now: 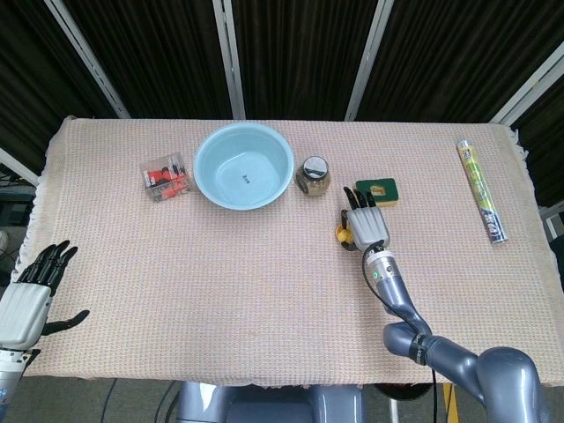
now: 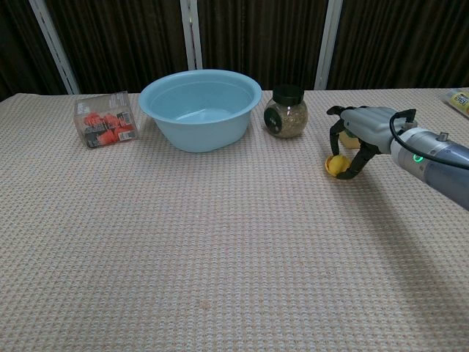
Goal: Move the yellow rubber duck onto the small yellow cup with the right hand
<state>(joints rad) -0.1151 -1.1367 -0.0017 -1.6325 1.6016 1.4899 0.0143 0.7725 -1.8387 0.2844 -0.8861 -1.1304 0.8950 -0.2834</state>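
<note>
Chest view: right hand is arched over the yellow rubber duck, fingers curled around it, just right of the spice jar. Looks unlifted to me. Can't make out the yellow cup.

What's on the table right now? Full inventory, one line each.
rubber duck: 1, yellow, right of centre, under the right hand's curled fingers
bowl: 1, light blue, far centre-left
jar: 1, clear glass with dark lid, brownish contents, just right of the bowl
clear box: 1, transparent with red items inside, left of the bowl
sponge: 1, dark green with yellow, beyond the right hand
foil tube: 1, silver and yellow-green, far right edge
tablecloth: 1, beige woven, covers the table
left hand: 1, grey and black, off the near-left table edge, fingers apart, holds nothing
right hand: 1, grey and black, fingers curled over the duck; firm hold unclear
</note>
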